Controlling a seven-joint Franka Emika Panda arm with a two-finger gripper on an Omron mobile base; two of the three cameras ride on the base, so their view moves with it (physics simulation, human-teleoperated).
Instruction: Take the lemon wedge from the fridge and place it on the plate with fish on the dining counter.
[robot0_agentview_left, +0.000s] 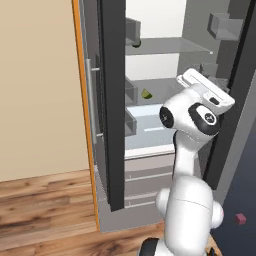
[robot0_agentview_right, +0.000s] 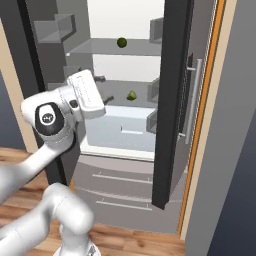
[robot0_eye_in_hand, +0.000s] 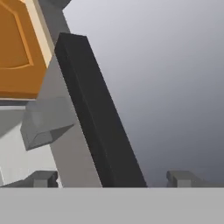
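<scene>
Tool tips are peeking up at the bottom of the hand view, one at each side with a wide gap between them, so the tool is standing spread and gripping nothing. Between and beyond the tips the black edge of a fridge door is running diagonally, with grey door bins to its left and an orange cabinet panel showing in the upper corner.

From the base views, the white arm is rising in front of the fridge and its hand is reaching up toward the open interior; the fingers themselves are hard to make out there.

Both doors are standing open. Two grey bottom drawers are sitting closed below the white interior. Above them a pale crisper front is spanning the width.

Farther in, the lemon wedge is lying on the middle shelf, a tiny yellow-green piece, apart from the hand and untouched; in the right base view it is sitting near the shelf's middle. On the shelf above, a dark green round item is resting.

A small pink cube is lying on the dark floor at the right edge of the left base view.
</scene>
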